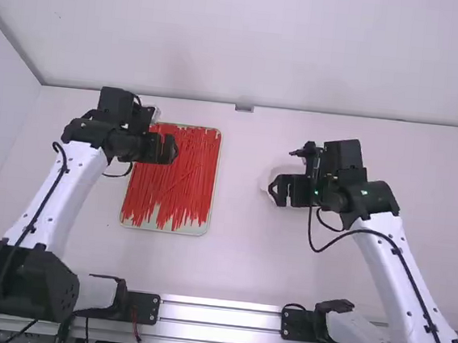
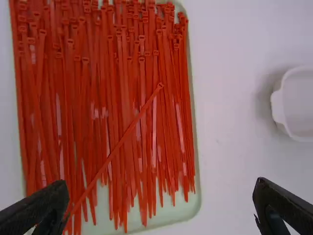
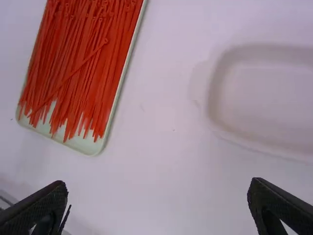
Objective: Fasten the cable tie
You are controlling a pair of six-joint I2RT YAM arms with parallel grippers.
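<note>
Looked smartest to go for the stray cable tie (image 2: 122,142) lying crosswise on the pile in the tray (image 2: 194,204), left of centre in the high view, pinching only that strand. Slanted lower left to upper right, head toward the white tub (image 2: 298,107). Spotted left gripper (image 1: 166,149) over the tray, fingers wide apart. Right gripper (image 1: 280,190) spread too.

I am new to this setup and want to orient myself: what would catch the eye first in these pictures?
The eye goes first to the pile of red cable ties on a pale tray, left of the middle of the white table, with one tie lying slantwise across the rest. Next comes the white container, to the tray's right, near the open jaws of the right arm.
</note>
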